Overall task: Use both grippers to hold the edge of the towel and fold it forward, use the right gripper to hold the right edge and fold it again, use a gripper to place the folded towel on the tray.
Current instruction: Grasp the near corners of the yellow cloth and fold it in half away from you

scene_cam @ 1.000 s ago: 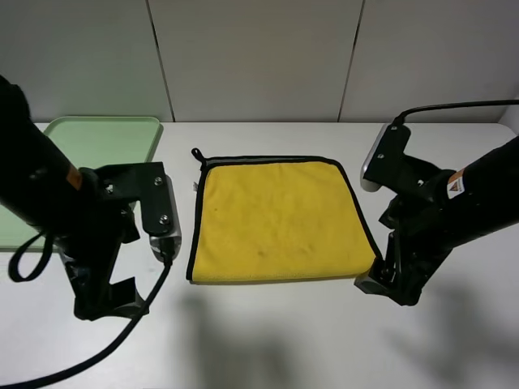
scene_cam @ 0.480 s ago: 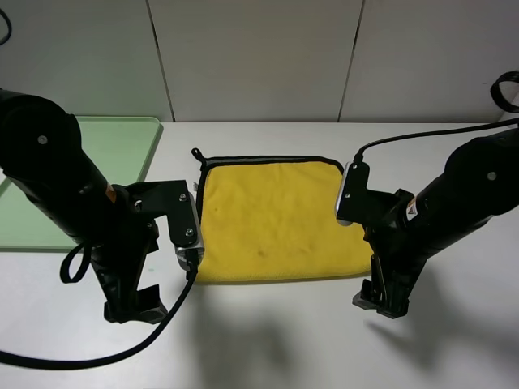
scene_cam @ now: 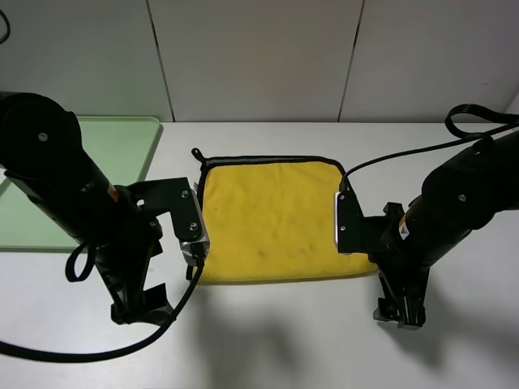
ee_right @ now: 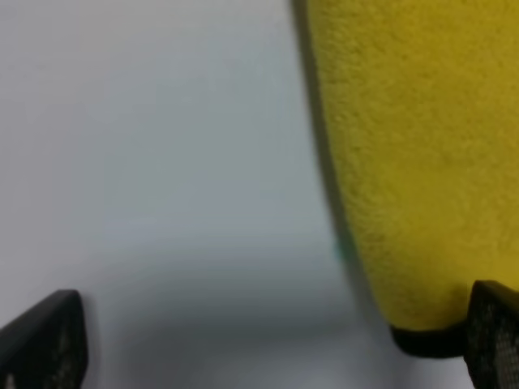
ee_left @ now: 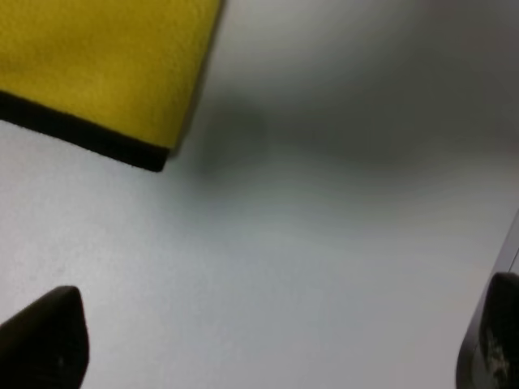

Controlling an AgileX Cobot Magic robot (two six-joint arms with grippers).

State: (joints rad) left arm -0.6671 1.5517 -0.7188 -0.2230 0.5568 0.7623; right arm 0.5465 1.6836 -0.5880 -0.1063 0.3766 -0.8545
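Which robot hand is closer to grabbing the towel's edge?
Right, probably. Both hands are open, but the right hand has a corner of the towel beside one finger; the left hand sits farther off.

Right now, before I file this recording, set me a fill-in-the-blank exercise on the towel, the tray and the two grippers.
1. The towel lying flat on the white table is ____ with a black edge.
2. In the exterior high view, the pale green tray sits to the ____ of the towel.
3. The left gripper and right gripper hold nothing, and their jaws are ____.
4. The towel's small black loop is at its far ____ corner in the exterior high view.

Missing words: yellow; left; open; left.
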